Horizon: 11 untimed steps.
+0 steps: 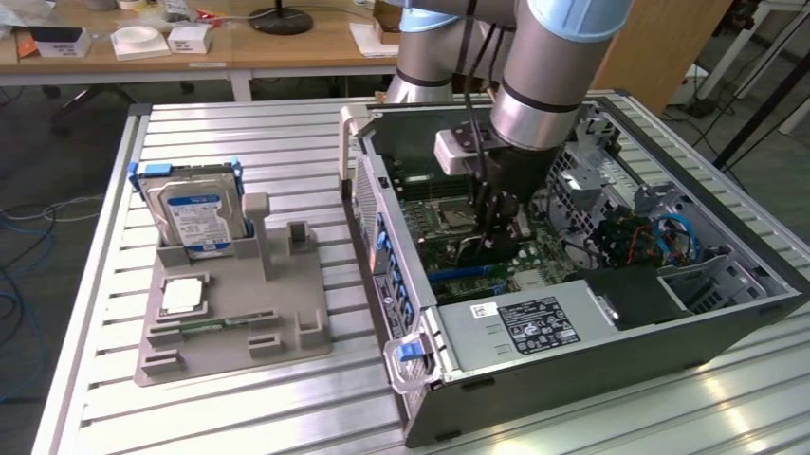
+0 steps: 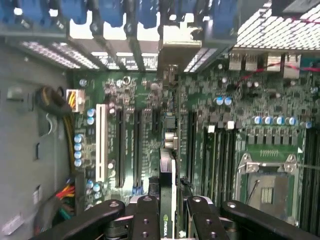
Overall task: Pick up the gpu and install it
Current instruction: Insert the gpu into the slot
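My claw (image 1: 496, 223) is down inside the open computer case (image 1: 379, 204) and clamped on the gpu (image 2: 167, 167). The card stands on edge between the fingers (image 2: 146, 220), over the motherboard (image 2: 240, 100) and beside its long black slots (image 2: 120, 150). The pick-up looks done to me. The hard drive (image 1: 196, 216) sits in the grey holder (image 1: 234, 332) on the desk (image 1: 253, 123). I cannot tell whether the card's edge has entered a slot, so I count seating and release as not yet done.
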Motion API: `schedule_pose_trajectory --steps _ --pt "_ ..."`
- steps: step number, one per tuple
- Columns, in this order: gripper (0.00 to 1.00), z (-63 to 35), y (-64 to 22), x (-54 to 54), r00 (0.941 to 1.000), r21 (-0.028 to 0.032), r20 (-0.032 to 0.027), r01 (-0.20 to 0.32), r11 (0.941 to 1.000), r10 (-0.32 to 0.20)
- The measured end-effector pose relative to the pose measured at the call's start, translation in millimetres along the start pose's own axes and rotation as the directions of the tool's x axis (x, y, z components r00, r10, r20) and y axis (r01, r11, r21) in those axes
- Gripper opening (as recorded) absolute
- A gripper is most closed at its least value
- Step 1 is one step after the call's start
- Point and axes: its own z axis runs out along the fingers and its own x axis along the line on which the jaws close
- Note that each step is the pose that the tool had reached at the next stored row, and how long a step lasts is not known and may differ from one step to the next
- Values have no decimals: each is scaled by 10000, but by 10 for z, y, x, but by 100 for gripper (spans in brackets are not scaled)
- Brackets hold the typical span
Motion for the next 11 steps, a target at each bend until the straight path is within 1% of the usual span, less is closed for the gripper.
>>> schedule_pose_trajectory --steps 3,6,9,11 --pt "26 5 17 -41 10000 3 2 0 10000 0" --pt "26 9 60 -42 10000 5 3 -1 10000 1" --pt "26 23 74 -41 10000 8 1 1 10000 -1" --pt "26 55 74 -41 10000 8 1 1 10000 -1"
